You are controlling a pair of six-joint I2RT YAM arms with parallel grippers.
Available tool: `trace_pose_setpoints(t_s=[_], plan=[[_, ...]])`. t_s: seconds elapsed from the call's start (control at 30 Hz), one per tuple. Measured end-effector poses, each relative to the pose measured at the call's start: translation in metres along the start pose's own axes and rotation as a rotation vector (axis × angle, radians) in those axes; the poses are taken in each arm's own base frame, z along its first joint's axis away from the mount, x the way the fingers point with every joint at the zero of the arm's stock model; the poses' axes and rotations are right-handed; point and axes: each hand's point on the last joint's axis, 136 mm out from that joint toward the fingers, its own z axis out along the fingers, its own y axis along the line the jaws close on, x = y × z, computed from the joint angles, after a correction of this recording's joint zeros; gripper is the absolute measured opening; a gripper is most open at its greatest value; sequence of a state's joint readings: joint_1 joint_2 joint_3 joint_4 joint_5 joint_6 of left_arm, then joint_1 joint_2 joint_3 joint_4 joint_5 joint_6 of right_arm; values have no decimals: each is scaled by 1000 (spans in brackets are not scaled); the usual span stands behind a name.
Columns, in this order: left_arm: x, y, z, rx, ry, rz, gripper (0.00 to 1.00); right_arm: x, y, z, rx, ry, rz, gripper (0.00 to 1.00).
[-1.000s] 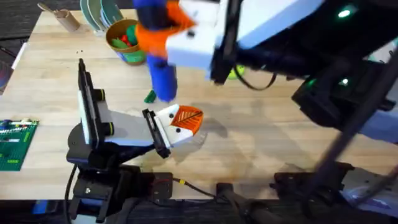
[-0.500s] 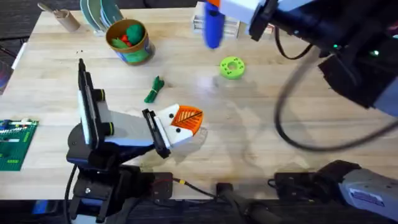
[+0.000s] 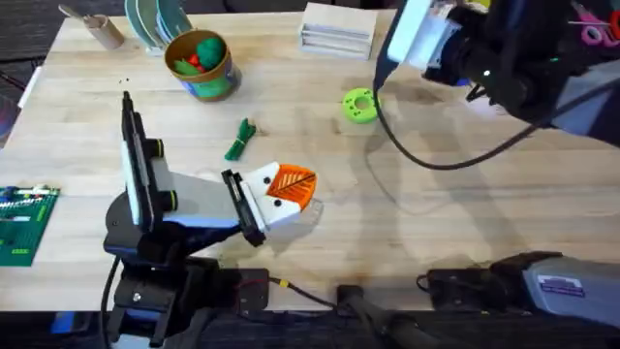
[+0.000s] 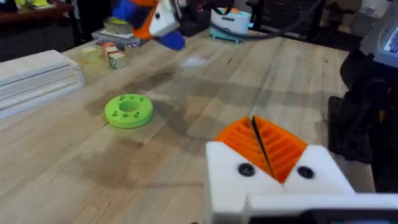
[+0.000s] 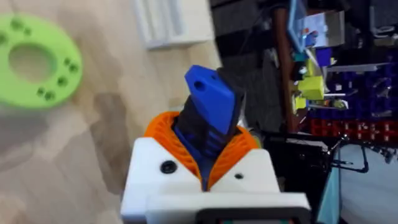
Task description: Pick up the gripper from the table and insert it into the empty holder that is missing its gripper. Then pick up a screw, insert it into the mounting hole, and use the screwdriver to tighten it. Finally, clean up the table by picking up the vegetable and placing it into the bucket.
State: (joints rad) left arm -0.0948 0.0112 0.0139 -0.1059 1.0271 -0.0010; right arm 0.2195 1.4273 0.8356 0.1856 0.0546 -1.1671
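A bright green plastic ring with small dark holes lies flat on the light wooden table, right of the middle. Behind it, at the far edge, sits a low stack of pale white slabs. In the far left corner stand upright teal and white plates, with a tan cup of utensils standing beside them. A green circuit board rests at the near left edge. In the left wrist view, small wooden blocks sit beyond the ring.
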Motion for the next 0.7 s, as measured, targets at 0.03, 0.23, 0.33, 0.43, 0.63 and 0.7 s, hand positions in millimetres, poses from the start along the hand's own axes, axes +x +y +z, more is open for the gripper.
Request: trace_pose_setpoints(t_s=[0.03, 0.23, 0.33, 0.43, 0.63, 0.7], plan=[[0, 0, 0, 0, 0, 0, 17, 6, 7, 3, -23, 25, -29, 27], [0, 0, 0, 0, 0, 0, 17, 45, 63, 35, -183, 169, -161, 27], [0, 0, 0, 0, 0, 0, 17, 53, 77, 42, -222, 192, -179, 27], [0, 0, 0, 0, 0, 0, 17, 58, 86, 46, -247, 208, -200, 27], [0, 0, 0, 0, 0, 0, 17, 65, 96, 48, -276, 227, -215, 388], [0, 0, 0, 0, 0, 0, 17, 63, 91, 49, -261, 223, -217, 682]])
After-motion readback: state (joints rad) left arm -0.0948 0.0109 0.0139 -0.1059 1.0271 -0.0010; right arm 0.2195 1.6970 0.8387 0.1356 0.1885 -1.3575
